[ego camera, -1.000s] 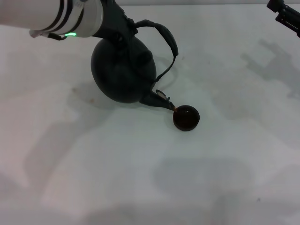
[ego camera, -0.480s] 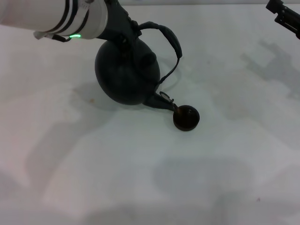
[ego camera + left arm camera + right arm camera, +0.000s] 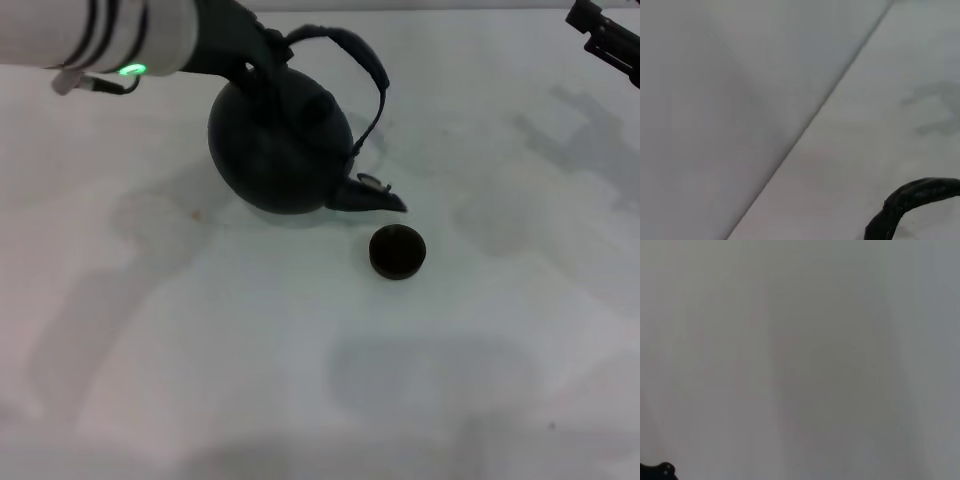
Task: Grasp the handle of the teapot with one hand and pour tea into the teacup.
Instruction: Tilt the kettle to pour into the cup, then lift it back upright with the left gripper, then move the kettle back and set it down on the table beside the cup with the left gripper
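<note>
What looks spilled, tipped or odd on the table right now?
No spill shows. The teapot hangs from the left claw by its handle, spout beside the teacup, not over it. The cup stands upright. The right claw is parked far off.

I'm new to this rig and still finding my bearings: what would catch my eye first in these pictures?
The big round black teapot dominates the head view, upper middle of the white table, with the left gripper at its arched handle and its spout pointing toward the small dark teacup, which stands apart just in front of it. The right gripper sits idle at the far right corner.
</note>
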`<state>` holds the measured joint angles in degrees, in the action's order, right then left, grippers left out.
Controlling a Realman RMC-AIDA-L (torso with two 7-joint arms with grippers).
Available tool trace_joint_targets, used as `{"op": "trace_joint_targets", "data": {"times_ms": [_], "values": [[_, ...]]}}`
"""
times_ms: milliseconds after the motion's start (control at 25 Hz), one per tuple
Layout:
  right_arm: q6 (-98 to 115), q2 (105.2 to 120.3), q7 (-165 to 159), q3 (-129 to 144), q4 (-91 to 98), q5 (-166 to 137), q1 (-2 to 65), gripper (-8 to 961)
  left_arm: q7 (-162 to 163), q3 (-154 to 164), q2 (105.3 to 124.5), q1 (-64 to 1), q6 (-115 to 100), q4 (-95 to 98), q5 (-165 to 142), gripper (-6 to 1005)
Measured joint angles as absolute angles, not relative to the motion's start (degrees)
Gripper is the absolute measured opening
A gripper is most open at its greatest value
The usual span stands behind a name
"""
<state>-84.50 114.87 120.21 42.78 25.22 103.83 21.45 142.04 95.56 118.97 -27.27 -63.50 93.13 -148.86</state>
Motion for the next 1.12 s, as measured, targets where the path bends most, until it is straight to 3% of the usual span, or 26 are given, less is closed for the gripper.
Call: {"op": "trace_joint_targets", "data": {"times_ms": [600, 1120], "values": [[-83.7, 114.52, 118.3, 43.1, 25.5, 101.9, 21.3, 841, 108.9, 83.0, 118.92, -8.3, -54.3, 83.0, -108.9, 113], [-85.0, 114.53, 118.7, 43.6, 25.7, 96.0, 20.8, 840, 70.4, 74.1, 118.83, -4.9, -62.9, 58.5, -75.4, 114]]}}
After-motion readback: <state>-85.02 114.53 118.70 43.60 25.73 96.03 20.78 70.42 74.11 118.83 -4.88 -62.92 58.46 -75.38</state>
